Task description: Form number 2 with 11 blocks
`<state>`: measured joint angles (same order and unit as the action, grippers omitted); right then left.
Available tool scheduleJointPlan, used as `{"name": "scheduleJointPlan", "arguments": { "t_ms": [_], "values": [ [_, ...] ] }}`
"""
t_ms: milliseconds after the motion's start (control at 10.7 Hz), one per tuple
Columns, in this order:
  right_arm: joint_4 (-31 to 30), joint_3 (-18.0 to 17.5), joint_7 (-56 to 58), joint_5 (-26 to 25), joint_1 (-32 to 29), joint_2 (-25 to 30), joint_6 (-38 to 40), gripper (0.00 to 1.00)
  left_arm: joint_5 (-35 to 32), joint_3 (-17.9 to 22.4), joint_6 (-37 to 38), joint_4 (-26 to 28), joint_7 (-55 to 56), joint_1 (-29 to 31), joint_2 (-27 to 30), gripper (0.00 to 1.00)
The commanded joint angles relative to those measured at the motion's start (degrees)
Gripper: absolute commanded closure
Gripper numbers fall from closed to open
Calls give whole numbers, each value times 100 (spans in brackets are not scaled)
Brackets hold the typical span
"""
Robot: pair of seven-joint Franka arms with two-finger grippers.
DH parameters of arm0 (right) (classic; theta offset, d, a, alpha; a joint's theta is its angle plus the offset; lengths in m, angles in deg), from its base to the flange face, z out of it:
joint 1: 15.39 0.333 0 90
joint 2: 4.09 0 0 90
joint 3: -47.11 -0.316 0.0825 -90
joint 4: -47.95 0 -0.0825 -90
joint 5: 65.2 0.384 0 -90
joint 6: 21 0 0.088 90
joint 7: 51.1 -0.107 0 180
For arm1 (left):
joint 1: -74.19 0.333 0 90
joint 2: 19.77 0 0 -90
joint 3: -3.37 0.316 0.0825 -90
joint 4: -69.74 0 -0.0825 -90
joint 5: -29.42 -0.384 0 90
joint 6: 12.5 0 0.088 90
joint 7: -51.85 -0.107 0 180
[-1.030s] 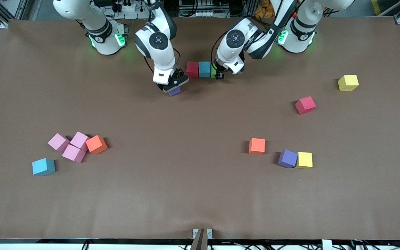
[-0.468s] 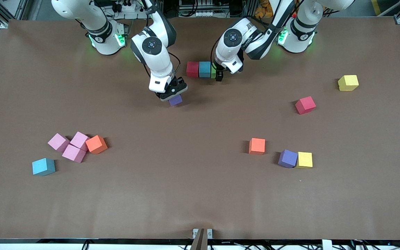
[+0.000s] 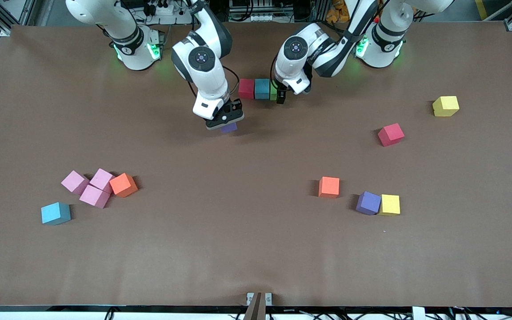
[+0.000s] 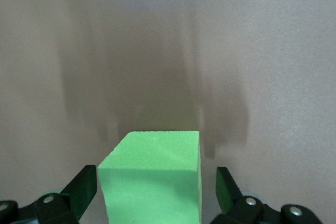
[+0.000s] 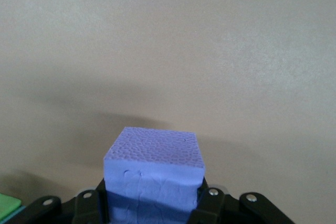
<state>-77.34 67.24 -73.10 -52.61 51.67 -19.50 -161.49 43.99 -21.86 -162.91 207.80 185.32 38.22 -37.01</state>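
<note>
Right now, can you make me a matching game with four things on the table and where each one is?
Things:
1. green block
2. purple block in the air
3. orange block
4. yellow block

Places:
A. squeezed in the right claw
B. touching a purple block on the table
C. between the open fingers of the left claw, at the end of the row after the red block and blue block
D. beside the three pink blocks

Pairs: 1-C, 2-A, 3-D, 4-B
</note>
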Motion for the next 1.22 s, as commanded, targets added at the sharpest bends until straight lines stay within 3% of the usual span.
{"name": "scheduleJointPlan", "arguments": {
  "t_ms": [0,281,656,1124],
  "values": [
    [425,-44,-444,182,-9,-400,109,91,-130,0,240,-24,-23,143,316,0],
    [583,-62,-594,577,79,-585,118,91,-130,9,309,-24,-233,248,457,0],
    [1067,-123,-1384,639,342,-989,118,91,-130,0,1222,-129,-1110,722,1133,0],
    [1664,-123,-2447,639,799,-1534,126,92,-139,97,2409,-1007,-3709,1767,1214,0]
  ]
}}
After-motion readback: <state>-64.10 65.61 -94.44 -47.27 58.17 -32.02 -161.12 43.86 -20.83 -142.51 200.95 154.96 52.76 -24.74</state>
